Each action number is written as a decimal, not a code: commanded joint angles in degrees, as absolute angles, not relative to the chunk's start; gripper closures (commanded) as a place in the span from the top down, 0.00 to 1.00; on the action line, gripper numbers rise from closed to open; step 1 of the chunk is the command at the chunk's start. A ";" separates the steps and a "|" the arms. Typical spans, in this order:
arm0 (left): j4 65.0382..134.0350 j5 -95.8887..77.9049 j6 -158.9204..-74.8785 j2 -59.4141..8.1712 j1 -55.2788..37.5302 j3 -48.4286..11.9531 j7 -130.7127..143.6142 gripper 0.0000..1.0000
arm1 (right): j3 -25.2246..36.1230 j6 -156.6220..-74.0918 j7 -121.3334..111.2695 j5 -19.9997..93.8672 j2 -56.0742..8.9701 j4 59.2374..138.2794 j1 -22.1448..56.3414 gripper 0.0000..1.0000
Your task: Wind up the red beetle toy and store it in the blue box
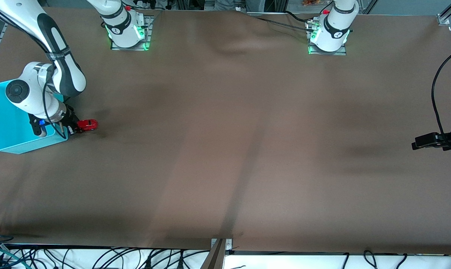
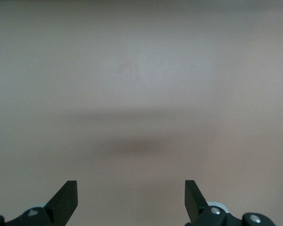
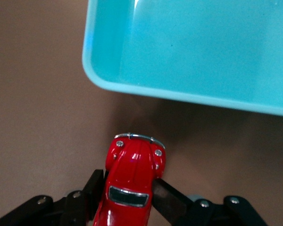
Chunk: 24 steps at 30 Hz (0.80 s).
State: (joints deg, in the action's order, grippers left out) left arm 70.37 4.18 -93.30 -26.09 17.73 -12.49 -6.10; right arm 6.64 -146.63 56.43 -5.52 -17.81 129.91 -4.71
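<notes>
One toy: the red beetle toy (image 3: pixel 132 181) is pinched in the right gripper (image 1: pixel 73 127), just beside the blue box (image 1: pixel 8 130).
Right fingers (image 3: pixel 167 195): clenched on its sides.
Left gripper (image 2: pixel 131 200): spread wide, waiting at the left arm's end.
Risk: the car could clip the box rim and slip.

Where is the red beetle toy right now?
The red beetle toy sits clamped in the right gripper, just beside the blue box at the right arm's end of the table.
</notes>
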 commanded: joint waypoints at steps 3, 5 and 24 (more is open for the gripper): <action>70.31 4.39 -92.55 -25.84 17.67 -12.31 -7.65 1.00 | 5.27 -142.48 54.32 -7.91 -14.07 129.99 -5.10 0.00; 70.31 4.39 -92.55 -25.84 17.67 -12.39 -7.65 1.00 | 5.27 -141.42 52.92 -8.09 -13.19 129.99 -5.10 0.00; 70.31 4.48 -92.55 -25.84 17.67 -12.39 -7.73 1.00 | 4.48 -124.02 32.97 -8.00 -6.24 127.00 -4.92 0.00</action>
State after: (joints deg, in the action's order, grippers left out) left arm 70.37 4.18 -93.30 -26.10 17.73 -12.49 -6.10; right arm 4.74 -129.27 38.36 -7.08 -8.50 128.20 -4.66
